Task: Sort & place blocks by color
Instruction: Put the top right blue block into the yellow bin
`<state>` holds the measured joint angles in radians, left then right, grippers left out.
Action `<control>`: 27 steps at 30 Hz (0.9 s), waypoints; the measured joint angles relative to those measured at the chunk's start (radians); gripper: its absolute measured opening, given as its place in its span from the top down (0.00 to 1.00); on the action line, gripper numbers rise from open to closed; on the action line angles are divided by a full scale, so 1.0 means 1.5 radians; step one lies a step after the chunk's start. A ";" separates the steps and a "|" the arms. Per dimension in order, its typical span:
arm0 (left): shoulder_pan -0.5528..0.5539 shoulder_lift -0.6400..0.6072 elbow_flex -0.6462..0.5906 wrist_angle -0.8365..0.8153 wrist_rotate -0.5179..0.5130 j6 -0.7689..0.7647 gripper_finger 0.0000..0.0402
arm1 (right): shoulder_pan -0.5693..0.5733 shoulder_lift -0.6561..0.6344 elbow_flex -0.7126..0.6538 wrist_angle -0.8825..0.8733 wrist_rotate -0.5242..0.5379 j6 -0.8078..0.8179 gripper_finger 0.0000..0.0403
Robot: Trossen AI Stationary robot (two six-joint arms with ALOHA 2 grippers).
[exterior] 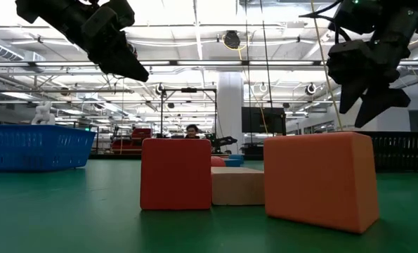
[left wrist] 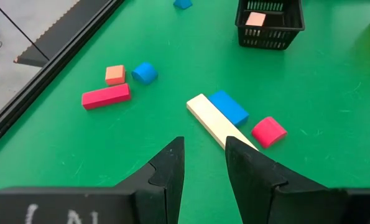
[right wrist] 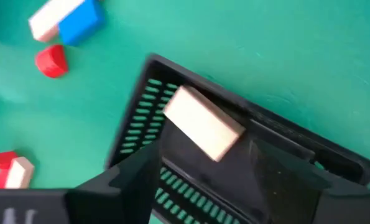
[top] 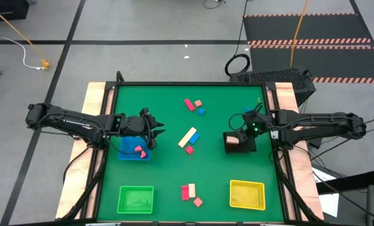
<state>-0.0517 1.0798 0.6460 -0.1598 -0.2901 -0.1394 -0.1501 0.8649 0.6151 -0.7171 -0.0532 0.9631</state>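
Right gripper (top: 242, 139) | my fingers apart over the black tray (top: 225, 149), a cream block (right wrist: 203, 123) lying inside — probably just dropped | Left gripper (top: 155, 133) | fingers apart, empty, beside the blue tray (top: 125, 152), aimed at the cream bar (left wrist: 217, 121) — likely next | Blocks: matte, small, scattered on the green counter (top: 168, 176).

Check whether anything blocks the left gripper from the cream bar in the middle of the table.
Nothing visible does. The left gripper hangs slightly open over bare green mat, with the cream bar just ahead; a blue block and red piece flank its far side.
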 joint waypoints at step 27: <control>0.001 0.000 0.000 0.043 0.000 0.007 0.71 | -0.251 0.075 -0.030 0.131 0.281 0.188 0.38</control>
<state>-0.0509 1.0798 0.6460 -0.0948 -0.2903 -0.1293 -0.5268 0.9771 0.5701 -0.5213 0.3687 1.2452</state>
